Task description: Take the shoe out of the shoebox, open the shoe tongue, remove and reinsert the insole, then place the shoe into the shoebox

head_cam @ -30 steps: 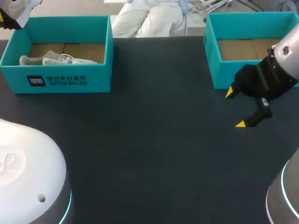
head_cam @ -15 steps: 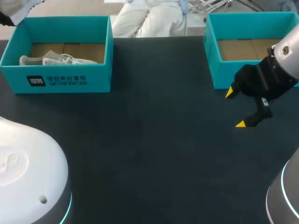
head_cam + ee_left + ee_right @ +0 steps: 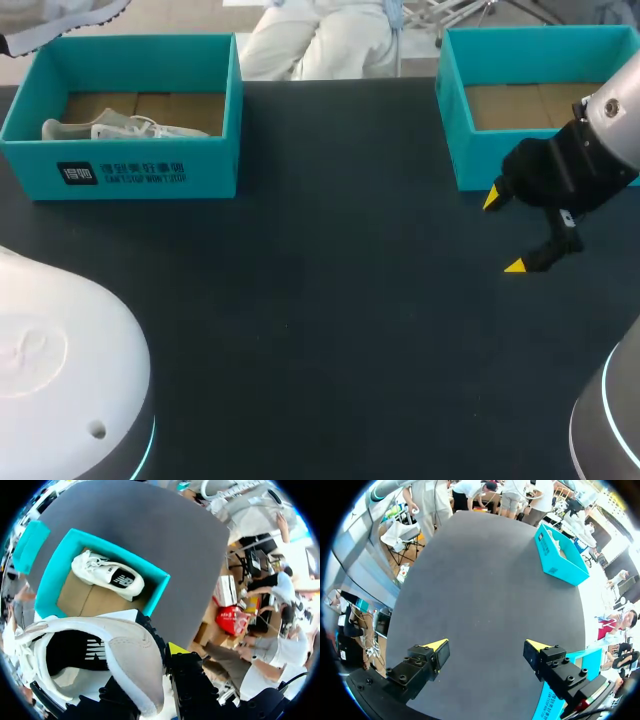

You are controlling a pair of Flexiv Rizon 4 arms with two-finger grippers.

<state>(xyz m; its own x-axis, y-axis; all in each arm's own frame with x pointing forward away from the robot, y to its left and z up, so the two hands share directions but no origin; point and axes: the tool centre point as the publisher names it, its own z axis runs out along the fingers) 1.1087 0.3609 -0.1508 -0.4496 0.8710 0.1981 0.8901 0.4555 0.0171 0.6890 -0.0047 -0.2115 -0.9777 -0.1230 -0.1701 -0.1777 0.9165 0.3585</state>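
The lifted shoe [image 3: 100, 655] is out of the left shoebox [image 3: 50, 575] and hangs in the air above it. The left gripper [image 3: 152, 677] is clenched on its heel end, with the opening turned toward the wrist camera. In the head view only a strip of its white sole [image 3: 70, 12] shows, above the far left corner of that shoebox [image 3: 150, 170]. Over the last second that strip has slid further along the box's far wall toward its middle, and the yellow tip that showed beside it has gone from sight, so the arm is carrying or turning the shoe. I judge the take-out step done and the tongue-opening step next. A second shoe [image 3: 120, 128] sits upright on the cardboard floor of the same box, plain in the wrist view too [image 3: 107, 575]. Well apart from the left shoebox, across the dark table [image 3: 330, 300], the right gripper [image 3: 505, 232] has not moved. It hovers with its fingers spread wide [image 3: 487, 645] and nothing between them, just in front of the right shoebox [image 3: 455, 130]. Much is cut off: the head view loses most of the lifted shoe and nearly all of the left gripper. In the left wrist view one fingertip is buried under the heel, the laces are crowded at the edge, and I cannot tell whether the tongue is still flat or how the insole sits inside.
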